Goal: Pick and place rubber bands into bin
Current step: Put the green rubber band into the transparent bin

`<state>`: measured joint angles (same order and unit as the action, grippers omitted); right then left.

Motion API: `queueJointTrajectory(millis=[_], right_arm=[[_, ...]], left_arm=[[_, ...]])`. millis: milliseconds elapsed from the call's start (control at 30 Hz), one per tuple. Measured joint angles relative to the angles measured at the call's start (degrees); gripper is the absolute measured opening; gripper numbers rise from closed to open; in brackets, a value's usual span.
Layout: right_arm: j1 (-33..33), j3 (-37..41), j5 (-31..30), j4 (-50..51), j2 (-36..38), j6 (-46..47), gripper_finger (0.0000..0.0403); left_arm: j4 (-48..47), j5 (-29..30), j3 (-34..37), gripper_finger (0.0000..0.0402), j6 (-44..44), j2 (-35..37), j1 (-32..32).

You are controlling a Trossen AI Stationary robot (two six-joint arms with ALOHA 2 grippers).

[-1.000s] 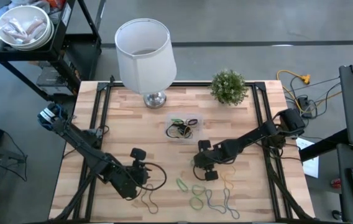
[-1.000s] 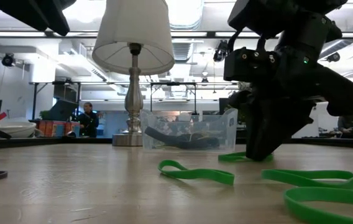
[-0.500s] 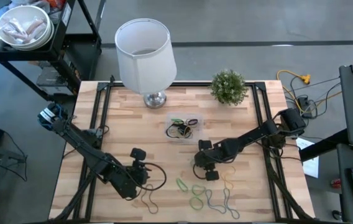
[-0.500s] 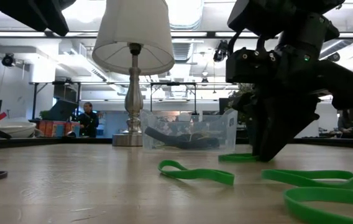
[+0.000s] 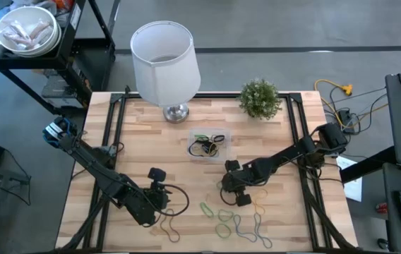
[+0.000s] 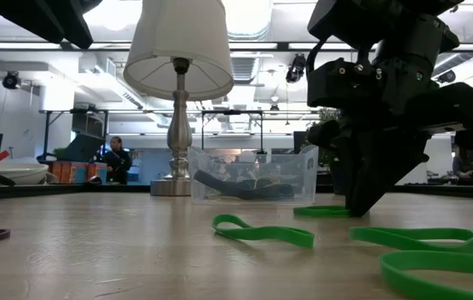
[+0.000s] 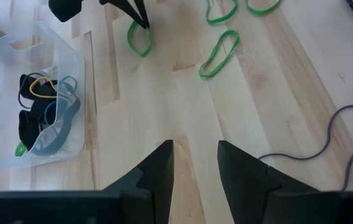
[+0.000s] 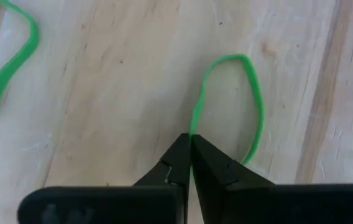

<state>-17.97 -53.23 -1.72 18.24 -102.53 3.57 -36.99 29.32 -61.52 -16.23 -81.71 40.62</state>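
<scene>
Pinch: right gripper (image 8: 191, 144) clenched on thin green rubber band loop (image 8: 254, 106), 5 o'clock of clear plastic bin (image 5: 208, 146), for lifting off wooden counter (image 5: 151, 141); left gripper (image 7: 192, 165) released, idle.

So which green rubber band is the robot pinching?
The green rubber band pinched at one end by the shut fingertips of the right gripper, the loose one nearest the bin. The other green bands lie untouched.

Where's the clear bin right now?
In the high view the bin sits mid-table, in front of the lamp, behind the right gripper pinching a green band.
</scene>
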Motion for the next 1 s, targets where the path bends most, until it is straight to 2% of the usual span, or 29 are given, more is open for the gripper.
queueJointTrajectory(millis=[367,467,667,1000], right_arm=[[-2.33,-3.67,-1.59,0.4,1.53,-6.8,0.0008],[-3.19,-4.36,-3.86,0.41,2.74,-8.46,0.0008],[-4.45,-5.16,-12.44,1.34,6.56,-12.01,0.0008],[-3.44,-5.45,-30.48,-1.19,11.1,-21.56,0.0008]], left_arm=[[-0.05,0.09,0.02,0.0109,0.02,0.0,0.0],[0.0,0.09,0.04,0.0109,0.02,0.0,0.0],[0.02,0.11,0.07,0.0109,0.04,0.0,0.0],[0.02,0.23,0.09,0.0109,0.08,-0.02,0.0]])
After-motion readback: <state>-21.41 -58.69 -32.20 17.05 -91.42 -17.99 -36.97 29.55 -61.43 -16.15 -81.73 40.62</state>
